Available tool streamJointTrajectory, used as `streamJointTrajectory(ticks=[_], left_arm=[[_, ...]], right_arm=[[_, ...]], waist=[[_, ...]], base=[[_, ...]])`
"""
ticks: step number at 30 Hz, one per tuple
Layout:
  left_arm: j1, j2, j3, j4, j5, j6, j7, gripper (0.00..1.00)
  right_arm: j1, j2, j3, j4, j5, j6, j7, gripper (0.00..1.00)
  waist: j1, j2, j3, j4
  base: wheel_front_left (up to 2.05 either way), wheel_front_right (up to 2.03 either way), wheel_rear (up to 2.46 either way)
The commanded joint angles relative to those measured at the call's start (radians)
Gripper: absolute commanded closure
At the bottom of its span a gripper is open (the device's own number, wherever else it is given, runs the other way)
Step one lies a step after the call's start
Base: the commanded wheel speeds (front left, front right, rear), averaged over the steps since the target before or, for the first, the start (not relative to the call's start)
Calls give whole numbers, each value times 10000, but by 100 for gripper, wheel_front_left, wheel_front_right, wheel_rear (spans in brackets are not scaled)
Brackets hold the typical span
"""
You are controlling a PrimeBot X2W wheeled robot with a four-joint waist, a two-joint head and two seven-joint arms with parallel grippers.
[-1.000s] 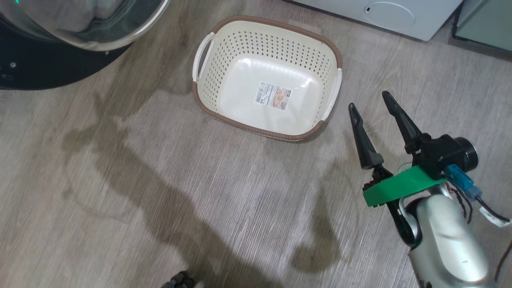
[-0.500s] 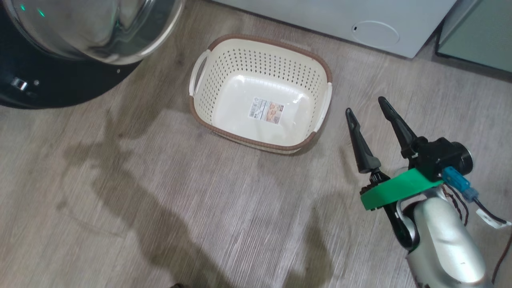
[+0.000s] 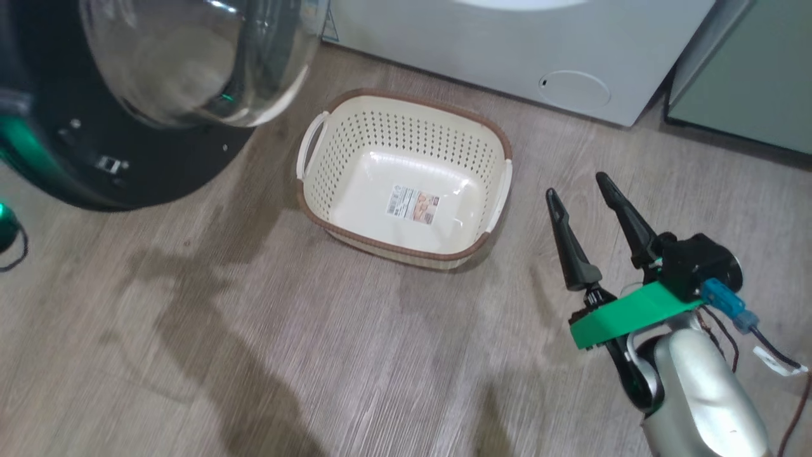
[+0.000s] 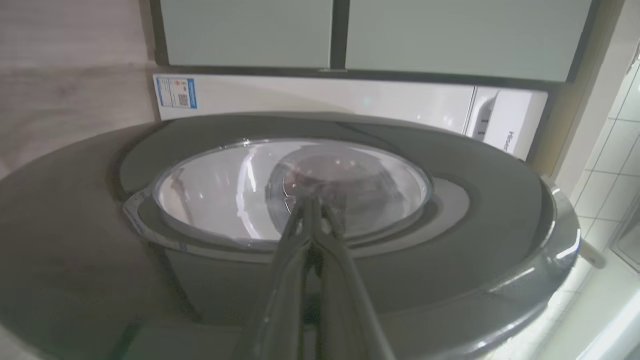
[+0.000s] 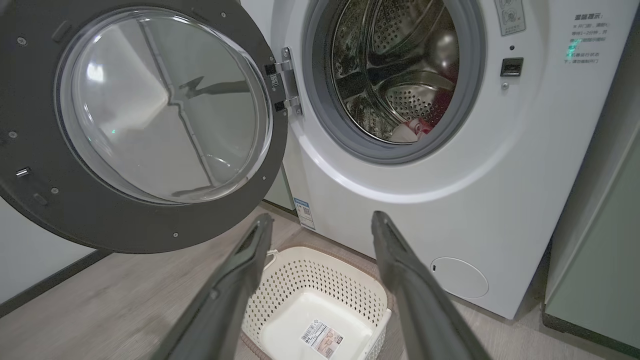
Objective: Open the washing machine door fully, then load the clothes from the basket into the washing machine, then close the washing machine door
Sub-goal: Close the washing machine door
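Washing machine door (image 5: 165,105) stands wide open on its hinge; probably stiff, heavy and slick, best pushed at the black rim. The left gripper (image 4: 310,205) is pinched closed, empty; the right gripper (image 5: 321,216) is spread, empty.

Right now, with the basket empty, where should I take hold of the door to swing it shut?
Take the door by its wide black rim at the edge farthest from the hinge, coming from the outer face. That edge likely gives the most leverage, and the rim looks flat enough to pinch or push. The glass bowl bulges smooth, offering no purchase. The left pincer, shut, points at that outer face.
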Motion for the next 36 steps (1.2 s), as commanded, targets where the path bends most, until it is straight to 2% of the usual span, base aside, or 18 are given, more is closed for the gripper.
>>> streamJointTrajectory(ticks=[1, 12, 25, 31, 36], left_arm=[[109, 371, -111, -397, -88, -82, 349, 100], [761, -867, -282, -1743, -771, -101, 2105, 100], [1991, -2666, -489, -3634, -1279, -75, 3404, 100], [2506, -3299, -529, -4591, -1606, 273, 3944, 100], [2997, -3495, -759, -5139, -1886, 568, 4183, 100]], right_arm=[[9, 157, 283, -284, 113, 0, -92, 0], [269, 158, 331, -174, 459, 0, -93, 0], [511, 158, 155, -307, 626, 0, -93, 0], [557, 158, 190, -326, 660, 0, -93, 0], [510, 158, 172, -372, 681, 0, -93, 0]], waist=[[0, -1, -160, -82], [0, -1, -798, -409], [0, -1, -1028, -978], [0, -1, -1005, -1220], [0, -1, -906, -1434]], base=[[0, 0, 0], [0, 0, 0], [0, 0, 0], [0, 0, 0], [0, 0, 0]])
